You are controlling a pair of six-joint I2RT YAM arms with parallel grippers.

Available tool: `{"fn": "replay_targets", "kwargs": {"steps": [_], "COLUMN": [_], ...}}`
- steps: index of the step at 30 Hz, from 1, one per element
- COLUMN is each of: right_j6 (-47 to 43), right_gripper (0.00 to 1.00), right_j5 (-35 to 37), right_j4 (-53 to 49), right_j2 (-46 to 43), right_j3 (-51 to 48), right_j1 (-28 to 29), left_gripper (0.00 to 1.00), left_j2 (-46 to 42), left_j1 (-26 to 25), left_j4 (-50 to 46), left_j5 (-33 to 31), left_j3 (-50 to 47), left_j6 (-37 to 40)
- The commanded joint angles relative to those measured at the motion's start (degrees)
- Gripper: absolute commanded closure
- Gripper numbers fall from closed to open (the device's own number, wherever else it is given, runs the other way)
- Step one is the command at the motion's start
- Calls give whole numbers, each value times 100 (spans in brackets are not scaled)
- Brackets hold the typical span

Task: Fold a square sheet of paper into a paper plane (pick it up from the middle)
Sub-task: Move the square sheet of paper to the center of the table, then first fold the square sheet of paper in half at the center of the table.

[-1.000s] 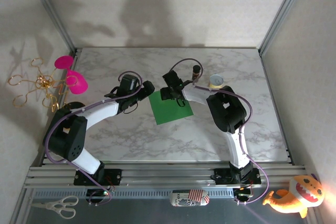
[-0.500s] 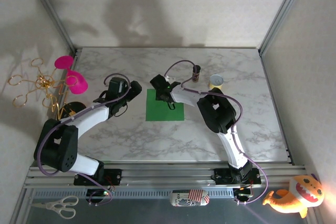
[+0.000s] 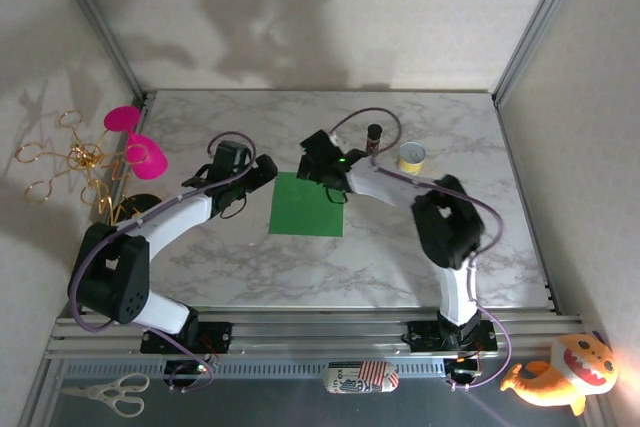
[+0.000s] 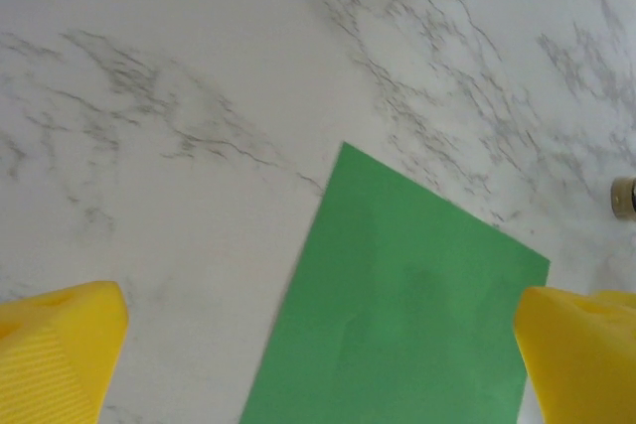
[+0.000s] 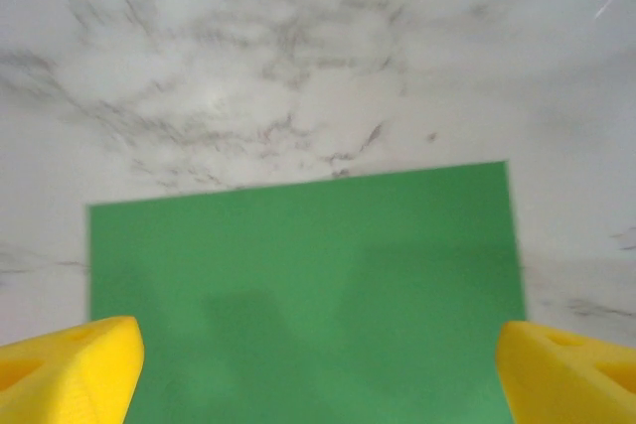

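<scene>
Green sheet of paper (image 3: 306,205) lies flat mid marble table (image 3: 200,277) from above; I see left gripper (image 3: 262,173) at its 10 o'clock, right gripper (image 3: 318,161) at 12. Left wrist: fingers (image 4: 60,345) spread wide, sheet toward 5 o'clock. Right wrist: also spread wide, sheet at 6.

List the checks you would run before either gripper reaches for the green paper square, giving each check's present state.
1. Thin bright green square sheet of paper flat and unfolded on the marble table: ok.
2. Left gripper open, empty: ok.
3. Right gripper open, empty: ok.
4. A gripper over the sheet's middle: not ok; both sit near its far edge.
5. Small yellow-white can apart from sheet: ok.
6. Gripper height above sheet: cannot tell.
</scene>
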Motion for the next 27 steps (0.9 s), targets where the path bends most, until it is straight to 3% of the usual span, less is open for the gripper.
{"fn": "replay_targets", "kwargs": {"steps": [1, 11, 20, 27], "right_j6": [-279, -1034, -1151, -1169], "right_gripper": [3, 1, 1, 1], "right_j5": [-261, -795, -1052, -1157], "right_j4": [843, 1746, 1712, 1730], "right_j2": [-726, -1716, -1697, -1667], "right_j3": [-929, -2484, -2568, -2567], "right_j1": [-516, -1523, -1839, -1891], "left_gripper": [1, 2, 8, 15], "left_j2": [451, 2292, 3533, 3797], "left_j1": [-342, -1453, -1838, -1862], "left_j4": [-791, -2299, -3198, -3152], "left_j5": [-70, -783, -1077, -872], "left_j3": [542, 2407, 3772, 3852], "left_j6": [460, 1006, 1023, 1067]}}
